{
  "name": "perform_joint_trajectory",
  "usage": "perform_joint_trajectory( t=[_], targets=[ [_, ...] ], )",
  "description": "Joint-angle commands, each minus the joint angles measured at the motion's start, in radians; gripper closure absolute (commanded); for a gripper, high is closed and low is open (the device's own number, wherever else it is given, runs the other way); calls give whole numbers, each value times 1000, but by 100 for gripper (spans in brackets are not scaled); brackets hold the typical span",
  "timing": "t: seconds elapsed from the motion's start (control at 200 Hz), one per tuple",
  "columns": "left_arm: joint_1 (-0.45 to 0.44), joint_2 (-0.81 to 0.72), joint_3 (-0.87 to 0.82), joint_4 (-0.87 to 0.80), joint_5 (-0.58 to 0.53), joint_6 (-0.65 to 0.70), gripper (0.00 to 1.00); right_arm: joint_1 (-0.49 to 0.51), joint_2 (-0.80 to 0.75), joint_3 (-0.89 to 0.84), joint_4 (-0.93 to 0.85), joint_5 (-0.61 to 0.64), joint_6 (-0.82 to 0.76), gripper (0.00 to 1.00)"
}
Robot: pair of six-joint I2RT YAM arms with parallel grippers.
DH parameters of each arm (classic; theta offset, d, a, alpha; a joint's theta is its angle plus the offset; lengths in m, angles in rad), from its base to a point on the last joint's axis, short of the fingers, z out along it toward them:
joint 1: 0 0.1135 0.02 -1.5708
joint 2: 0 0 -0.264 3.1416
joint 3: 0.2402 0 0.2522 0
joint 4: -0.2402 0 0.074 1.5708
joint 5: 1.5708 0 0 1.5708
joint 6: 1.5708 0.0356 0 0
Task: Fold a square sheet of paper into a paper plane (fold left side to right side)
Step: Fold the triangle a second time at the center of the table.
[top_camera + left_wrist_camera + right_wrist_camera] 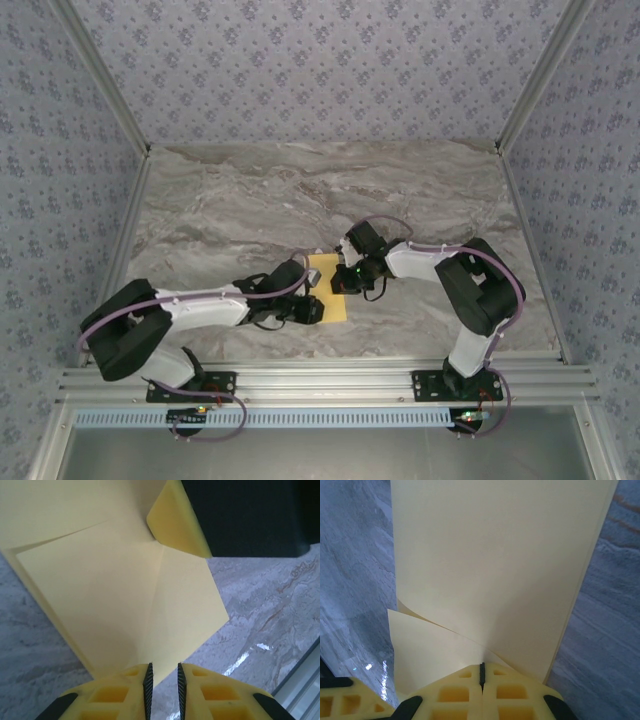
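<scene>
The square sheet of paper [327, 290], mustard yellow and partly folded, lies on the marble table [250, 200] between both grippers. My left gripper [313, 302] is at its left edge. In the left wrist view its jaws [164, 677] stand a narrow gap apart, and a corner of the paper [125, 605] reaches just into that gap beside the left pad, not pinched. My right gripper [345, 283] is at the sheet's right edge, shut [481, 667], its tips on the paper [490, 570] where two layers meet. One of its fingers [175, 520] shows pressing there.
An aluminium rail [330, 380] runs along the near edge of the table, just in front of the paper, and shows as a strip [302, 680] in the left wrist view. Slanted frame posts [100, 80] and wallpapered walls close in both sides. Bare marble stretches beyond the paper.
</scene>
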Motion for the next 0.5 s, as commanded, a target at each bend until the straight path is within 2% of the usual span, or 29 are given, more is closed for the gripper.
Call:
perform_joint_trajectory(
  t=[0.0, 0.17, 0.495],
  targets=[
    [5, 36, 22, 12, 18, 23, 79, 2, 36, 0, -74, 70, -21, 97],
    [4, 58, -12, 15, 14, 6, 79, 3, 36, 1, -76, 72, -22, 97],
    [-27, -20, -97, 2, 7, -26, 80, -1, 37, 6, -84, 75, -27, 97]
  ],
)
